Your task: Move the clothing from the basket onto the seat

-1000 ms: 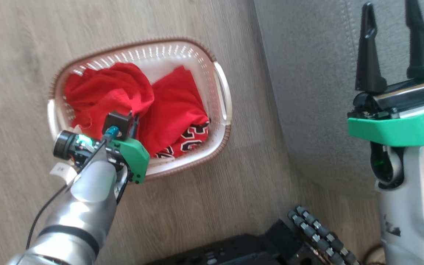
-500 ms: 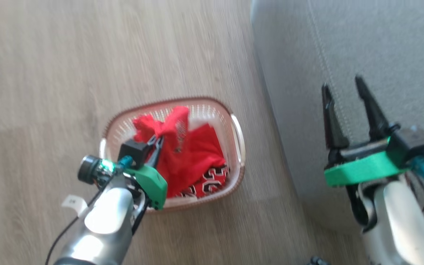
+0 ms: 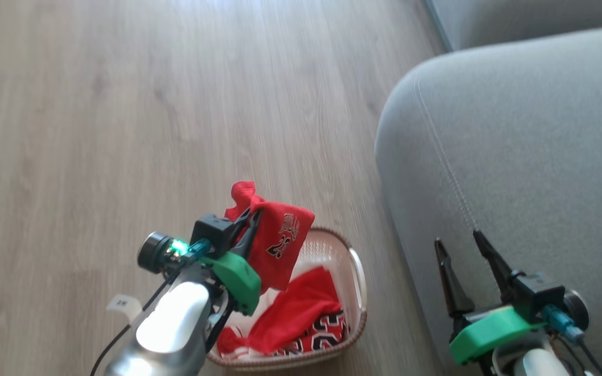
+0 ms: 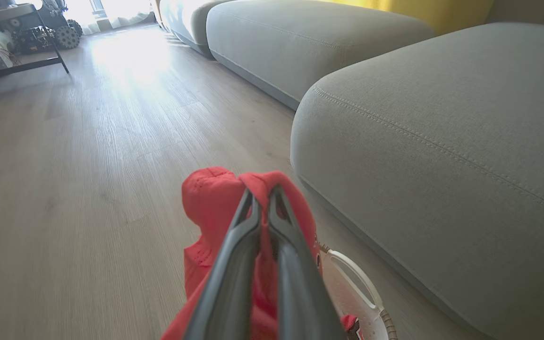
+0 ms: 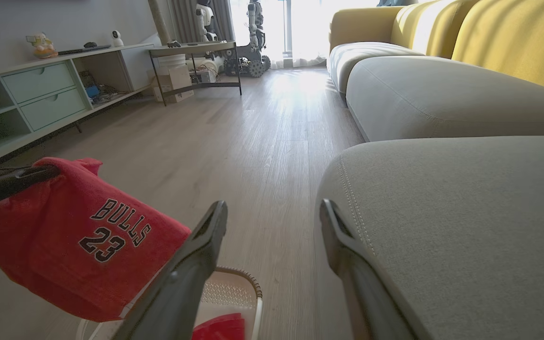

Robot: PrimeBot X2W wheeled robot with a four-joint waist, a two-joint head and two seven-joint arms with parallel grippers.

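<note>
Left jaws are pinched tight on a red jersey (image 3: 280,245), which hangs over the basket (image 3: 327,250); another jersey (image 3: 301,313) lies inside it. Right jaws are spread wide with nothing in them, up by the sofa (image 3: 515,156) cushion's front edge. The basket sits just beside that rounded edge, and there's loads of open wood floor (image 3: 123,104) on my left.

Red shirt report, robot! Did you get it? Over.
Left gripper shut on one red jersey, above the basket. Right gripper open, empty. More red clothing in basket. Nothing blocking the sofa.
</note>
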